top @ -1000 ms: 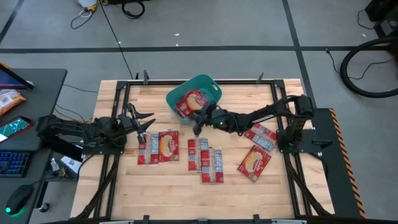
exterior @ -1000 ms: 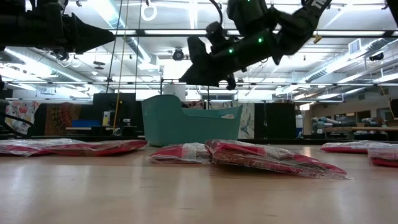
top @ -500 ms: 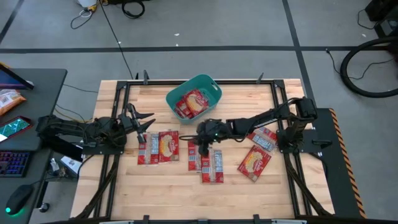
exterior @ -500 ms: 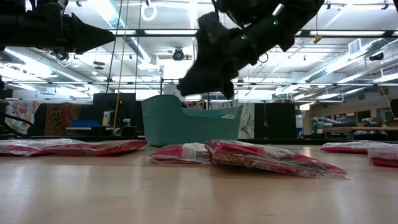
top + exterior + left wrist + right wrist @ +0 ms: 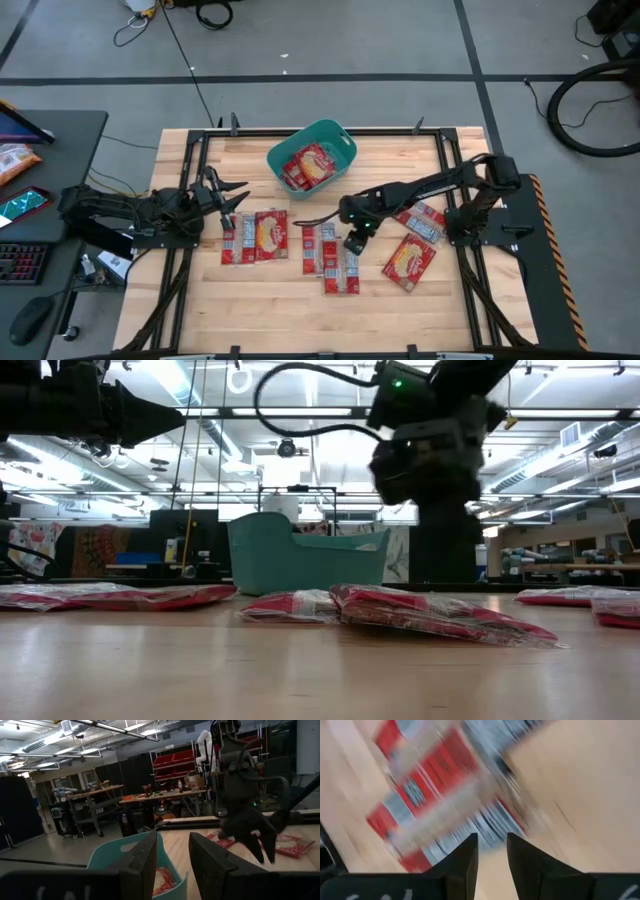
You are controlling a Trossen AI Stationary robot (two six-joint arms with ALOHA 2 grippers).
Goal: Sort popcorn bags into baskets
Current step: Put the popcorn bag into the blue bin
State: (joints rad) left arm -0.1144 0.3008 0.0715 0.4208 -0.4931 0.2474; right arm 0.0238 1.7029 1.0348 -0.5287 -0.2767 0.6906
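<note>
Red popcorn bags lie flat on the wooden table: a pair at the left (image 5: 255, 237), a group in the middle (image 5: 330, 260), and others at the right (image 5: 410, 262). More bags lie inside the teal basket (image 5: 340, 142) at the table's far side. My right gripper (image 5: 352, 243) hangs over the middle group's right edge, pointing steeply down, open, with nothing between its fingers (image 5: 465, 857). The right wrist view shows those bags (image 5: 435, 795) blurred beneath it. My left gripper (image 5: 238, 197) waits open at the table's left, aimed level toward the basket (image 5: 107, 862).
The table's black frame rails (image 5: 190, 160) run along its edges. A desk with a keyboard and an orange packet (image 5: 15, 160) stands beyond the left edge. Bare wood (image 5: 270, 310) lies along the near edge.
My right gripper has drawn back from beside the basket toward the table's near edge and a little to the right. It has tipped from nearly level to pointing steeply down and now stands over the middle bags. The bags and the basket have not moved.
</note>
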